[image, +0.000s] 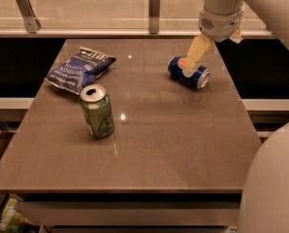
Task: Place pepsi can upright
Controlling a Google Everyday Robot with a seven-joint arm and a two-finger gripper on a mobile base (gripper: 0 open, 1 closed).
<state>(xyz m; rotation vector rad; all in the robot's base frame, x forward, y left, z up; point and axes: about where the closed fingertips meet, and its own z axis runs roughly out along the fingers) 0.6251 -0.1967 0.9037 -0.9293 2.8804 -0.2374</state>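
3 items are spread on the brown table (183,149). Well left of the gripper (188,68), which is open and empty, a blue chip bag (79,68) is laid; a green can (97,111) is stood left and nearer; the pepsi can (200,78) is laid sideways at its tip.

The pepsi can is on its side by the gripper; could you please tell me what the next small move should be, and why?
Probably ease the gripper down to close on the pepsi can. The can lies on its side at the far right of the table, and the gripper sits over its middle. It needs a hold before it can be tipped upright.
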